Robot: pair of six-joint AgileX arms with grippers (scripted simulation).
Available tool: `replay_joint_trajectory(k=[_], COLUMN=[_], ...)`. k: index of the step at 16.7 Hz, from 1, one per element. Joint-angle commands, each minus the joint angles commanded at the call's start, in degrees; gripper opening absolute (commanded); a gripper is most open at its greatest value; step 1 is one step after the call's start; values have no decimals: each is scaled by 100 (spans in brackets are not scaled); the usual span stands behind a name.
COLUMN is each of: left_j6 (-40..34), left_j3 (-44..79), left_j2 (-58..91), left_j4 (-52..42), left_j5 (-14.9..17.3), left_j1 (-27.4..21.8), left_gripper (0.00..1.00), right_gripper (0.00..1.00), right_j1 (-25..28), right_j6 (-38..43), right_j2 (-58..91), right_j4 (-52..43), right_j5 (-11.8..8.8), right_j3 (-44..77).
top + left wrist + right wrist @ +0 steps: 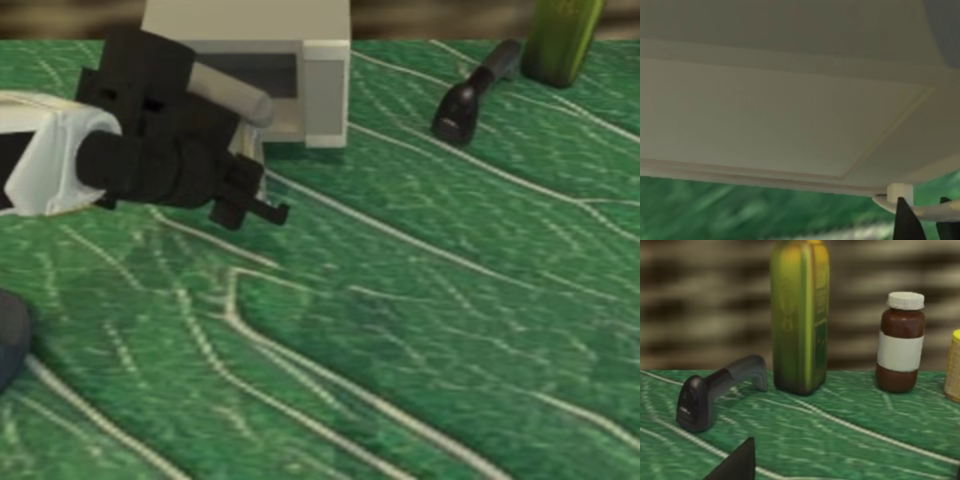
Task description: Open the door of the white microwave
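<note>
Green white-veined tabletop (420, 330) carries the white microwave (290, 60); left gripper (255, 205) at its front, finger state unclear.

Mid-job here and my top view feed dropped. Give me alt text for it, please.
The left gripper sits at the front left of the white microwave, near the table's far left, its arm hiding most of the door. A dark handheld scanner and a green bottle stand farther right on the green table; the right arm is out of view.
</note>
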Motion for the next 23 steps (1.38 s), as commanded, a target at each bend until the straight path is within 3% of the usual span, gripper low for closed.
replay_joint_trajectory(k=[19, 23], left_j6=[0, 104], left_j3=[0, -40], left_j2=[0, -28], left_j4=[0, -31], left_j5=[0, 127], left_j1=[0, 25], left_gripper=[0, 0], right_gripper=[100, 100], right_j1=[0, 0], right_j6=[0, 0], right_j2=[0, 0], right_j4=[0, 0], right_j5=[0, 0], right_j3=[0, 0])
